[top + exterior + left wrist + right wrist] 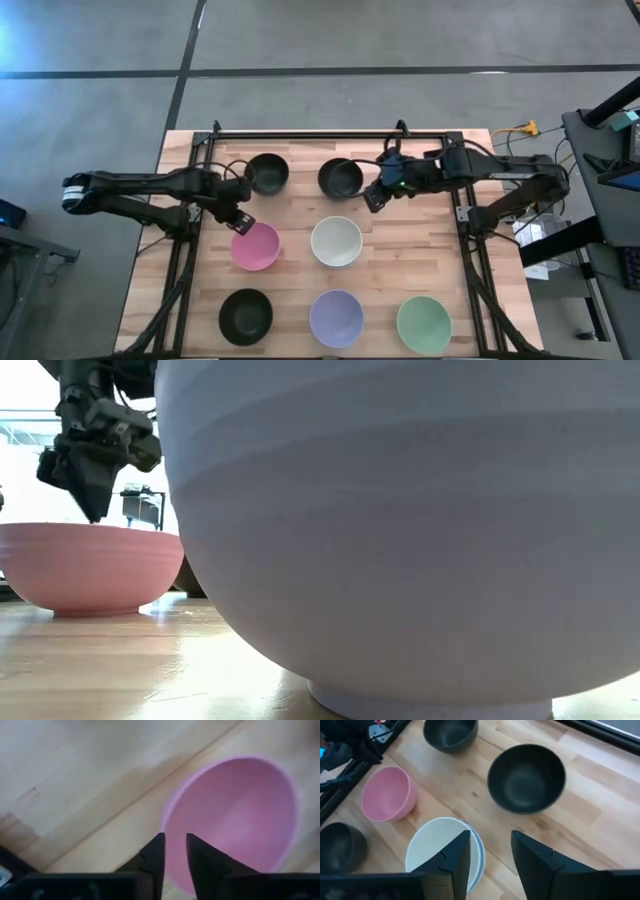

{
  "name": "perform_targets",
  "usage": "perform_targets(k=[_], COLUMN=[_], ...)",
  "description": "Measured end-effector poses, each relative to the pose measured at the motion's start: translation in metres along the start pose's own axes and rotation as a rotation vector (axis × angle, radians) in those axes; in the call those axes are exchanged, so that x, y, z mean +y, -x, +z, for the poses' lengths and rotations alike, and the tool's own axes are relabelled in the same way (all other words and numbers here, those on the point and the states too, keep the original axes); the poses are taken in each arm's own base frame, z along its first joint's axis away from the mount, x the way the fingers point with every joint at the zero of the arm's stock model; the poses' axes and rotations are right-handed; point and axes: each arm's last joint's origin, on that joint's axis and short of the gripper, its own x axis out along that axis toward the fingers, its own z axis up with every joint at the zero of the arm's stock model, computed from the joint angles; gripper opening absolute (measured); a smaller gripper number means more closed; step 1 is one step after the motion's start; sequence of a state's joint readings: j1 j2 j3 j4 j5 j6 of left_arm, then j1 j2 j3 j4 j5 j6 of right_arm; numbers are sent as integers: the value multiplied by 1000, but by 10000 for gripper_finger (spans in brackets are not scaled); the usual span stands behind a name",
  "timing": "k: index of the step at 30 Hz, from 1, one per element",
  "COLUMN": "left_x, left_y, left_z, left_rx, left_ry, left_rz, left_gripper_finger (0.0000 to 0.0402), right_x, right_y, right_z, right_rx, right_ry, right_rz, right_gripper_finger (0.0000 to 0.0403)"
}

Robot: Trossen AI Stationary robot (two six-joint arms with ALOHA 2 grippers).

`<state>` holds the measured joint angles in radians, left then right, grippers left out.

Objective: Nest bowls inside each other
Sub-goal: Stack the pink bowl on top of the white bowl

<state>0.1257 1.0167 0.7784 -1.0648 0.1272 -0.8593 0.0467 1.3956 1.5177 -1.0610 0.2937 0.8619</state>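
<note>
Seven bowls show on the wooden tabletop [420, 215] in the high view, in three rows. The far row holds two black bowls: one on the left [267, 173] and one on the right [341, 178]. The middle row holds a pink bowl [255, 246] and a white bowl [336, 241]. In the right wrist view the white bowl shows a pale blue rim just under its own, as if it sits inside a blue one. The near row holds a third black bowl [246, 315], a lavender bowl [336, 318] and a green bowl [424, 324]. All are round, smooth and alike in size, each standing upright with its mouth up.

The left gripper [243, 222] hangs at the pink bowl's far-left rim, its jaws narrowly parted and still just above that rim, with nothing clamped. The right gripper [373, 197] hovers just beside the right black bowl, between it and the white bowl, its jaws open and empty.

The bowls in each row stand apart with bare wood between them. The near row lies close to the tabletop's front edge. The far row sits just inside the dark frame rail [330, 134] along the back. In the low view the lavender bowl fills most of the picture.
</note>
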Motion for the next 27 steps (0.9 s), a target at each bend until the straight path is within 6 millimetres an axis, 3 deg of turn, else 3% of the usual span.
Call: perform_targets(k=[5,9,12,15,17,22,27], left_x=[-1,1,0,-1,-1,-3,-23], left_y=[-17,-34,-41,-44,-44,-39,-5], left_z=[3,4,5,6,7,6,17], left_rx=[72,124,152,171,173,183,93], left_ry=[12,-4,-33,-63,-75,-62,-51], left_rz=[59,106,118,113,107,79,-60], left_gripper_finger=[111,121,100,43,12,3,2], right_x=[-2,-2,-3,-3,-4,-8,-17], right_y=[2,2,2,2,4,10,21], right_z=[-1,-1,-2,-2,-2,-3,-10], right_rx=[3,5,10,12,12,13,55], right_ry=[10,11,10,11,10,11,83], right_rz=[-14,-16,-21,-23,-22,-24,-62], right_gripper_finger=[136,134,134,132,129,128,125])
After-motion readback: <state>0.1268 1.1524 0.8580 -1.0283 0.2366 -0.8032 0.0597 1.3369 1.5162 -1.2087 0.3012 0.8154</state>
